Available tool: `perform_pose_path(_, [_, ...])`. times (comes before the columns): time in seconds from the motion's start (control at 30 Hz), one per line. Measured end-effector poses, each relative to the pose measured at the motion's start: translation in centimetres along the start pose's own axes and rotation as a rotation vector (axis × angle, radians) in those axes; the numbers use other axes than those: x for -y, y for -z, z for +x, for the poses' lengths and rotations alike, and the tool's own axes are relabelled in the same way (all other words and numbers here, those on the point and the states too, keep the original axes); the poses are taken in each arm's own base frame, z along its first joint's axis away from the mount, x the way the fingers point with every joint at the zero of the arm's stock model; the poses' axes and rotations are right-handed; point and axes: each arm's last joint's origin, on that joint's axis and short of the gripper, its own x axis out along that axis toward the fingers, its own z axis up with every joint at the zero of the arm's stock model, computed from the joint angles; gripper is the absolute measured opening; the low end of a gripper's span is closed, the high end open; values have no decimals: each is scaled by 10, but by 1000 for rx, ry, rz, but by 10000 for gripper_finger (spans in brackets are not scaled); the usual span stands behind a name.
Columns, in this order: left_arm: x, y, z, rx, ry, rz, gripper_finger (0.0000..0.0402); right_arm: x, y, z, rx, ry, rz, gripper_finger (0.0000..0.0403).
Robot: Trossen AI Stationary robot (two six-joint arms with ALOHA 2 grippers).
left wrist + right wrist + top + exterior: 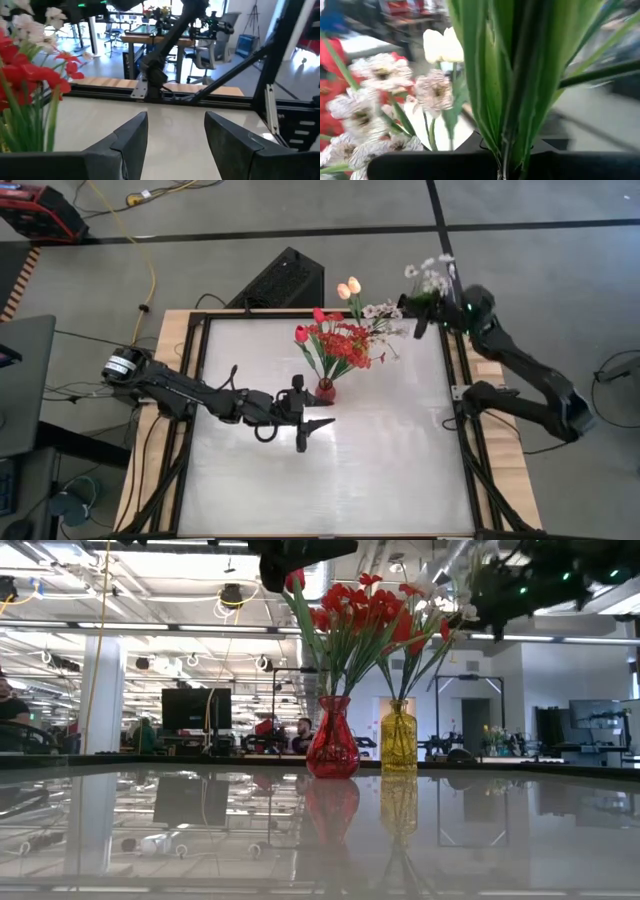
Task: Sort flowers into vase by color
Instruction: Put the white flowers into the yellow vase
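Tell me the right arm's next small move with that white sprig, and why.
Probably carry it in over the yellow vase and lower the stems. The right gripper holds the white sprig up near the yellow vase, while the peach tulips and other white blossoms already stand there. The left gripper waits open beside the red vase.

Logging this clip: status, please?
Left gripper open, empty, near red vase. Right gripper shut on white sprig, up near the yellow vase. Nothing blocking.
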Motion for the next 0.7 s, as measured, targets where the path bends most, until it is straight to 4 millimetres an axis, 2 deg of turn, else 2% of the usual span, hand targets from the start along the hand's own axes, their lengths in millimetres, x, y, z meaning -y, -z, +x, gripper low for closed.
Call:
perform_pose_path(0.1, [4, 1, -1, -6, 11, 15, 184, 19, 6, 15, -5, -166, 109, 27])
perform_pose_path(0.23, [6, 2, -2, -17, 17, 39, 184, 27, 16, 34, -20, -270, 174, 27])
perform_pose_path(0.4, [5, 6, -2, -56, 6, 54, 184, 25, 24, 48, -38, -301, 184, 27])
perform_pose_path(0.7, [1, 12, -1, -113, -19, 76, 184, 12, 27, 58, -32, -277, 137, 27])
